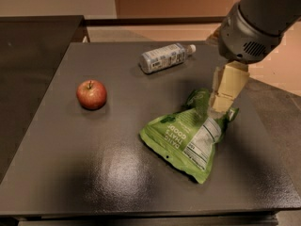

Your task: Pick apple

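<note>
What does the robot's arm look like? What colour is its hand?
The arm is a fat, rounded grey tube with a small patch of dark vent slots. Its gripper, hanging over the top end of the green bag, is pale cream and blocky. No cables show.

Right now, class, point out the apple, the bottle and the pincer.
apple (91, 94), camera view, middle of its red skin.
bottle (164, 58), camera view, on its label.
pincer (220, 105), camera view, cream tip above the bag (186, 140).
</note>
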You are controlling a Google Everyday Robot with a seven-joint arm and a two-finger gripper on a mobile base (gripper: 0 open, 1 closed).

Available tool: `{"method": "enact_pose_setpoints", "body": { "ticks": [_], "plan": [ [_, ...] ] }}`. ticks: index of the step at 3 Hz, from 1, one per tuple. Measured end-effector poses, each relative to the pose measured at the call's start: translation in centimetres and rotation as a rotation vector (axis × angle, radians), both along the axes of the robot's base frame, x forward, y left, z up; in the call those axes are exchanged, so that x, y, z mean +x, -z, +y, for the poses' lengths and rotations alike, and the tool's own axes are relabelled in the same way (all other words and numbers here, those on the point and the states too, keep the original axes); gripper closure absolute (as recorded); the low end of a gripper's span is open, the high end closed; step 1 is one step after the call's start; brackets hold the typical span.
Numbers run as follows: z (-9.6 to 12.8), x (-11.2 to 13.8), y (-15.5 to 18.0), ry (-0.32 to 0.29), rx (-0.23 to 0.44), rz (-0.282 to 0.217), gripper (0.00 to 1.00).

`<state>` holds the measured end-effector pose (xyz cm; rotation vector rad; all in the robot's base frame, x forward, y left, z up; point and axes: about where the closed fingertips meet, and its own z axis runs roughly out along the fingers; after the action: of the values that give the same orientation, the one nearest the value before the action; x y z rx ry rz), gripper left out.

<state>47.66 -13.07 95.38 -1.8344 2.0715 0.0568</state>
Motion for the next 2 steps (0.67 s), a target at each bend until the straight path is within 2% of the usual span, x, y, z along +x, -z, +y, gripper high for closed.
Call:
{"method": "enact_pose_setpoints", "body": {
  "ticks": [2],
  "plan": [
    [7.5, 1.6, 3.4, -0.136, 0.091, 0.033, 0.00]
  ]
}}
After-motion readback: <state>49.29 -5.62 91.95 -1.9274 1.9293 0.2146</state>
